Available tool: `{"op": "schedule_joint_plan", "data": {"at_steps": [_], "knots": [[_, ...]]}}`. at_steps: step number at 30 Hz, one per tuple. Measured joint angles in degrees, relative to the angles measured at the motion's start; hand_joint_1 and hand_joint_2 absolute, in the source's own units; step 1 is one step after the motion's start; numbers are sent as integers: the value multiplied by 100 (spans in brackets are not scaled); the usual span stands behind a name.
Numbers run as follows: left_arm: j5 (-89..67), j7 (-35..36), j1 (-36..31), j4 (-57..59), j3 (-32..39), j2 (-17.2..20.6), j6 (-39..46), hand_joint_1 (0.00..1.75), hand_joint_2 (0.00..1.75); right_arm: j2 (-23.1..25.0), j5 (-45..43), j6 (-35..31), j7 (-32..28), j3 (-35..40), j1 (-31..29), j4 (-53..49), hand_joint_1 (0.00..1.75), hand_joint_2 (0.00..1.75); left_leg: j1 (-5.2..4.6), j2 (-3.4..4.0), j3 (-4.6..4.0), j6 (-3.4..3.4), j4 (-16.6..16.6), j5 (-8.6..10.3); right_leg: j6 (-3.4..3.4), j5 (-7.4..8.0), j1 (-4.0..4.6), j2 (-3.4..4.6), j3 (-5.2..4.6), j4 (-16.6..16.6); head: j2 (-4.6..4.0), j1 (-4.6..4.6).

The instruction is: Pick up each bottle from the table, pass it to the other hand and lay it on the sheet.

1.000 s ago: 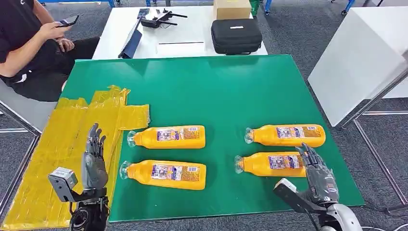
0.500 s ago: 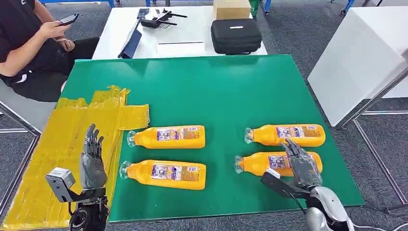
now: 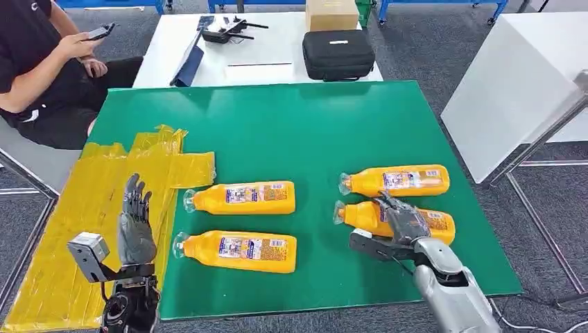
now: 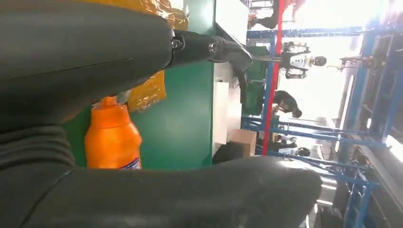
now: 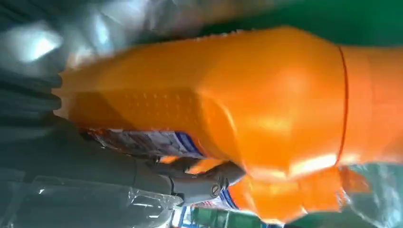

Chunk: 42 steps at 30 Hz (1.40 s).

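It looked like a robotics lab or workshop: a green-topped table (image 3: 277,132) stood on grey carpet (image 3: 423,48), a white table (image 3: 270,48) behind held a black equipment case (image 3: 338,53) and cardboard box (image 3: 333,12), with blue metal racks (image 4: 361,118) beyond.

The right hand (image 3: 403,223) now lies over the near right bottle (image 3: 395,218) (a second ago it sat beside the base). That bottle and the far right bottle (image 3: 394,180) sit further left on the table.

Green desk (image 3: 291,132): yellow sheet (image 3: 104,208) on its left part, hanging over the edge. 4 orange bottles lying flat, two left-centre (image 3: 243,198) (image 3: 239,250), two on the right (image 3: 395,180) (image 3: 433,223), caps pointing left.
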Motion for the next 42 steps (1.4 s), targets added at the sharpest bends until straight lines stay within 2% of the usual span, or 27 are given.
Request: {"op": "schedule_joint_plan", "data": {"at_steps": [8,16,20,23,25,28,31,32,34,37,42], "knots": [[44,24,-117,164,0,9,15,0,0,-529,-286,704,267,242,131,-291,175,175,-4,-49,118,29,0,-13,33,-33,-1,-26,143,-18,0,7],[79,39,-254,319,-7,37,13,0,0,-944,-557,1075,299,240,413,-748,175,175,-4,-53,133,51,0,-31,48,-39,-4,-29,180,-49,0,4],[111,50,-371,424,-44,48,7,0,0,-996,-700,1016,275,229,461,-798,175,175,-4,-53,132,53,0,-33,51,-37,-6,-28,188,-57,0,4],[175,92,-359,465,-59,59,-44,0,0,-882,-1194,469,-60,89,564,-840,175,175,-3,-52,114,54,0,-32,56,-27,-6,-27,240,-58,0,4],[257,88,-275,465,-55,66,-118,0,0,-732,-2004,188,-630,-150,743,-1112,175,175,-3,-33,94,59,0,-27,58,-9,-6,-20,224,-56,0,11],[481,59,-160,463,-46,72,-298,0,0,-379,-3206,264,-1404,-411,759,-1570,175,175,-3,41,90,49,-1,-35,34,11,-1,48,189,-56,0,7],[590,55,-163,463,-59,72,-369,0,0,-6,-3836,476,-1510,-477,764,-1928,175,175,-2,31,56,46,-1,-9,39,14,0,39,148,-52,0,0],[601,55,-156,463,-59,72,-372,0,175,46,-3929,515,-1536,-494,757,-1997,175,175,-2,10,37,48,-1,4,39,14,0,19,136,-47,0,-2],[643,57,-141,463,-59,72,-372,0,175,127,-4315,614,-1751,-582,728,-2085,175,175,4,-27,-10,44,-1,30,49,23,0,-15,108,-40,0,4],[651,44,-161,465,-107,61,-293,0,175,337,-5111,815,-2132,-636,573,-2258,175,175,6,-22,-47,39,-1,41,42,46,-3,-13,70,-35,0,2],[702,4,-268,463,-205,15,-225,0,175,647,-5604,896,-2103,-606,-47,-2478,175,175,0,-19,-52,49,-1,51,47,51,-10,-12,59,-36,0,9]]}}
